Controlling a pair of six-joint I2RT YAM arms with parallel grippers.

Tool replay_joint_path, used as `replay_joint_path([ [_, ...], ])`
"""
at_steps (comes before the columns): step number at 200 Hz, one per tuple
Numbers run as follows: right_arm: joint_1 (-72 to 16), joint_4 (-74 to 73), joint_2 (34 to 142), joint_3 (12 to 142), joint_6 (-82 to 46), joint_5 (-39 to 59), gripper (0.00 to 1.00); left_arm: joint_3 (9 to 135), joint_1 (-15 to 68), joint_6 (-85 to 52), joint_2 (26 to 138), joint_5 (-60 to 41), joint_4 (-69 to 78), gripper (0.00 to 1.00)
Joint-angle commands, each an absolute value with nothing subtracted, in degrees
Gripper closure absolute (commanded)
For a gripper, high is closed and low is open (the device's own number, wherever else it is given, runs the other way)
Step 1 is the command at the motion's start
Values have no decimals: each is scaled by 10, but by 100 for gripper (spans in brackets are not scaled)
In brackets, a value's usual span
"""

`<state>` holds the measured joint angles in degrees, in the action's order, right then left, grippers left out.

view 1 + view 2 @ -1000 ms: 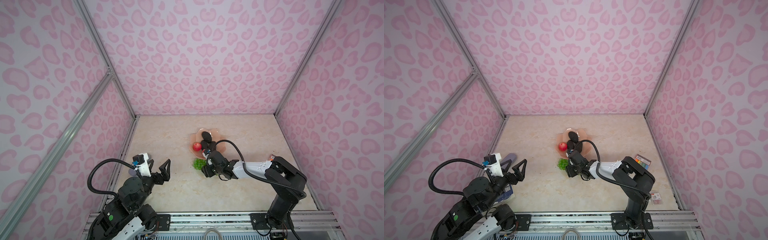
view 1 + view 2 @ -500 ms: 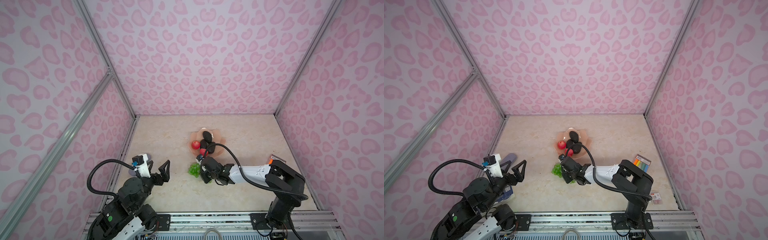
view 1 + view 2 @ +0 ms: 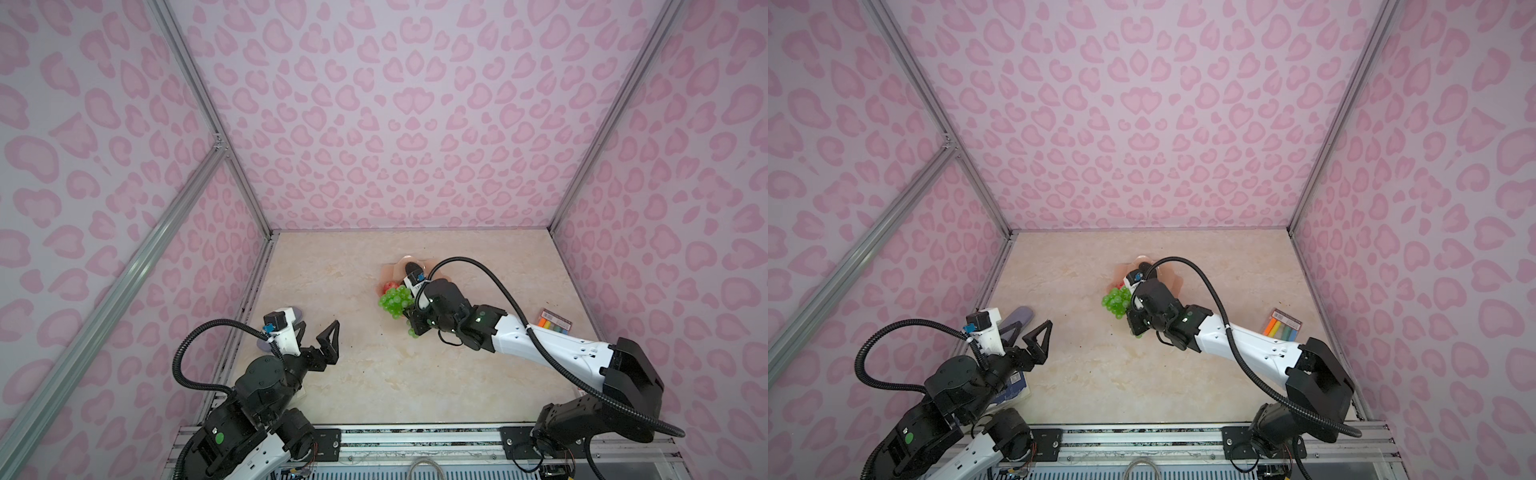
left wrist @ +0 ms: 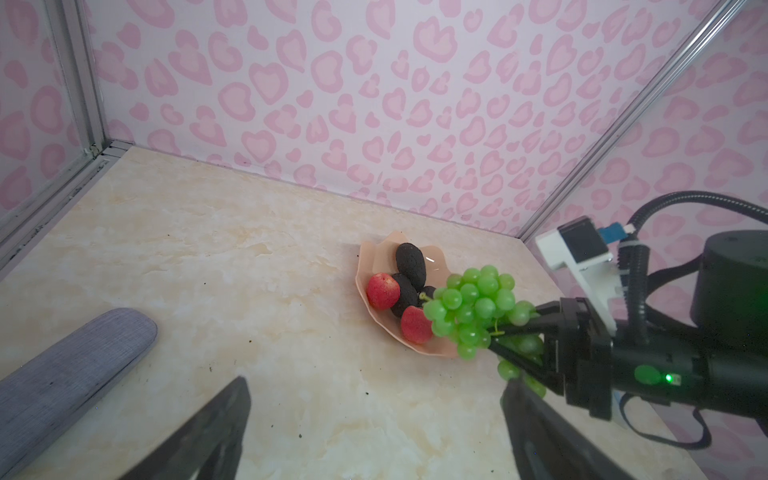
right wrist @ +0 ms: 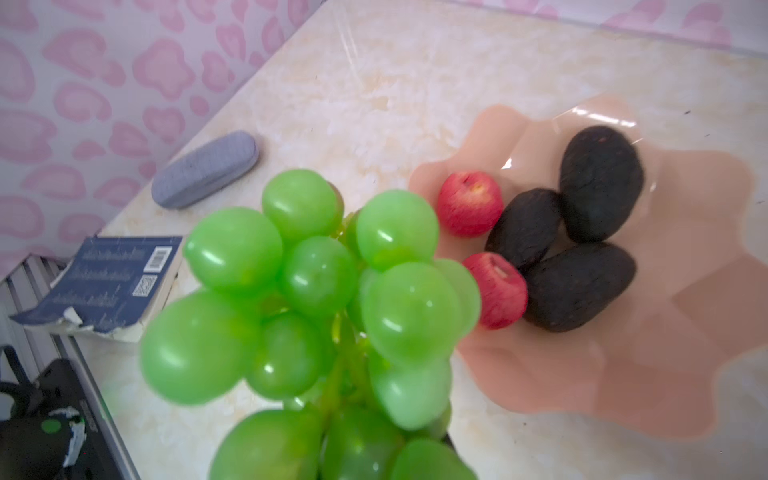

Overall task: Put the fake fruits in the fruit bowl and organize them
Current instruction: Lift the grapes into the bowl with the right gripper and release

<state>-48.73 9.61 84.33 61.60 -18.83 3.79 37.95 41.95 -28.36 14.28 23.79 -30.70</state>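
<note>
pink heart-print walls (image 3: 395,124) box in a cream marble tabletop (image 3: 353,382). far left, a lilac case (image 4: 70,365) and a navy book (image 5: 104,286) lie by the wall. my left gripper (image 3: 318,332) hangs spread wide, holding nothing. mid-table, my right gripper (image 4: 509,338) is clamped on the grapes (image 4: 473,307), up off the marble just beside the fruit bowl (image 5: 685,374), which holds two apples (image 5: 469,203) and three avocados (image 5: 600,183). a marker pack (image 3: 555,324) lies far right.

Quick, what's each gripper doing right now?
Left gripper: open, holding nothing.
Right gripper: shut on the bunch of green grapes.
</note>
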Motion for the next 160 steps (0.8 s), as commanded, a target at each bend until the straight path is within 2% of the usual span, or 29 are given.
replay_joint_path([
  [1,-448,99,843,627,-193,56,78,382,419,-283,141,236,-302,5],
  [43,-348,68,892,659,-206,91,78,387,419,-276,142,233,-303,4],
  [85,-289,13,967,686,-228,108,78,394,419,-274,142,234,-313,5],
  [104,-277,-12,1003,693,-236,123,77,394,419,-274,141,234,-314,5],
  [160,-267,-68,1061,680,-282,88,74,398,419,-266,150,225,-312,4],
])
